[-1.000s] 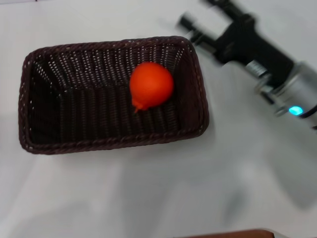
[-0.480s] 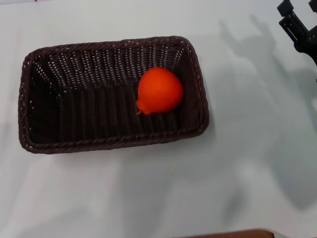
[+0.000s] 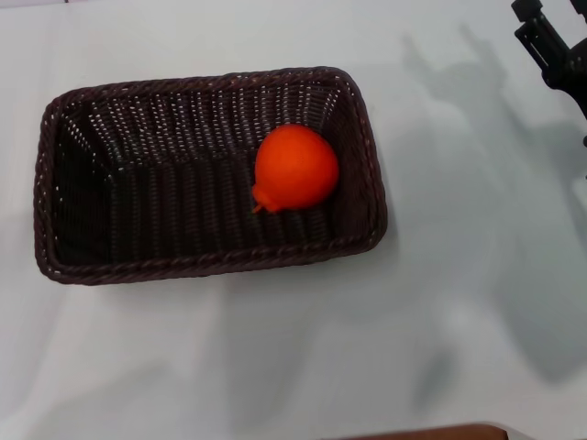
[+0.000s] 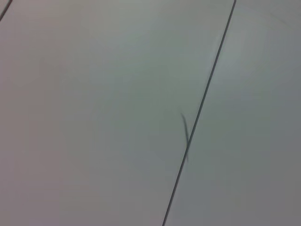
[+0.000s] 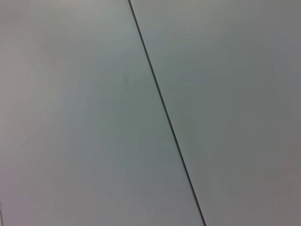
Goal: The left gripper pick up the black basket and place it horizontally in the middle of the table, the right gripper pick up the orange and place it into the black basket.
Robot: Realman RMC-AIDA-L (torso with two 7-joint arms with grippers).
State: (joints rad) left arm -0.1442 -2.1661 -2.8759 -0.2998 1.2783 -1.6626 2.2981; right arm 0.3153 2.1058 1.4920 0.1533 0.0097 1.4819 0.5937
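Note:
The black basket (image 3: 110, 266) lies lengthwise across the white table (image 3: 275, 367), left of centre in the head view. The orange (image 3: 295, 170) rests inside it, near its right end, stem nub pointing to the front left. My right gripper (image 3: 523, 20) is at the far right top edge of the head view, well clear of the basket, with its fingers apart and nothing between them. My left gripper is out of view. Both wrist views show only bare white surface crossed by a thin dark seam (image 4: 202, 103) (image 5: 164, 108).
The arm's shadow (image 3: 477, 101) falls on the table right of the basket. A brown edge (image 3: 431, 433) shows at the bottom of the head view.
My right arm has drawn back from beside the basket's right end to the upper right edge. The orange has rolled a little to the right inside the basket.

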